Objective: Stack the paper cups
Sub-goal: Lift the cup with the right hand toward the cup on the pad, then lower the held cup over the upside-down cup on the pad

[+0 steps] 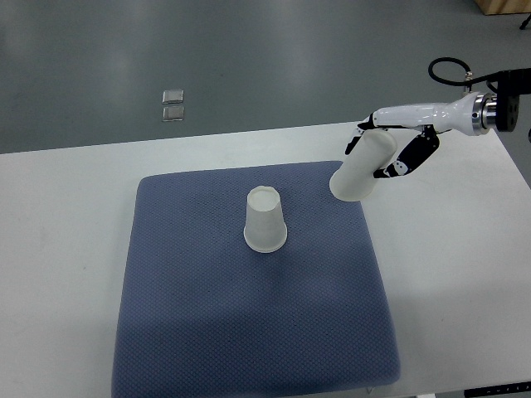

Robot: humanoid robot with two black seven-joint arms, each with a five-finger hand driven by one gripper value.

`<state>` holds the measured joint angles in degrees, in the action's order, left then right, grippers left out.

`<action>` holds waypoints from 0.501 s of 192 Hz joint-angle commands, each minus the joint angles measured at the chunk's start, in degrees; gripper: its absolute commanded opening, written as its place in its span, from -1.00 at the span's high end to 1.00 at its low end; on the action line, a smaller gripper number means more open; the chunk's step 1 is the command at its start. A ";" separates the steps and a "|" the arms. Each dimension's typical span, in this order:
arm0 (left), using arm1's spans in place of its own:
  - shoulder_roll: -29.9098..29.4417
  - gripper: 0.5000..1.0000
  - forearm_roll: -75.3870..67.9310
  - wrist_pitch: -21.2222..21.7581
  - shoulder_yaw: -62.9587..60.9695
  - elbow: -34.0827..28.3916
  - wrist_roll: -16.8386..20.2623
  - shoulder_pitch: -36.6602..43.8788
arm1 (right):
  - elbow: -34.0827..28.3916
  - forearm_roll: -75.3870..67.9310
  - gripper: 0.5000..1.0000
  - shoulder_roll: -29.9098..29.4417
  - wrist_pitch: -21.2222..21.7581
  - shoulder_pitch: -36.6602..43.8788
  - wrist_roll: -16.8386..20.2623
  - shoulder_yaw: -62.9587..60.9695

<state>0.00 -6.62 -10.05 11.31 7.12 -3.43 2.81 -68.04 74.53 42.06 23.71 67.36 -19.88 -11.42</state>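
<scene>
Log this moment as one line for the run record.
right hand: shut on tilted cup | second cup: upside down on blue mat | stack: not yet

- I have one camera only, set high on my own side of the white table (66,215) and looking steeply down and forward across it.
- The blue-grey mat (207,332) fills the middle of the view, with its near edge almost at the bottom of the picture.
- Beyond the table's far edge the view reaches the grey floor (249,58).
- My right arm (440,114) enters from the picture's right edge, near the top.
- No second view shares the scene.
</scene>
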 commanded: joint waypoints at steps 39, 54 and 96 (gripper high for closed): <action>0.00 -1.00 -0.06 -0.06 0.03 0.00 0.01 0.00 | 0.98 -0.09 0.51 -5.59 2.75 5.41 1.60 0.26; 0.00 -1.00 0.03 -0.06 0.02 0.00 0.01 0.00 | 1.16 -0.09 0.50 -7.34 3.63 6.38 1.60 0.26; 0.00 -1.00 0.03 0.03 0.02 0.00 0.01 0.00 | 1.95 -0.70 0.50 -12.18 5.12 9.46 1.68 0.87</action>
<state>0.00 -6.62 -10.08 11.32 7.08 -3.43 2.81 -66.60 74.11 32.33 28.12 75.65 -18.21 -10.70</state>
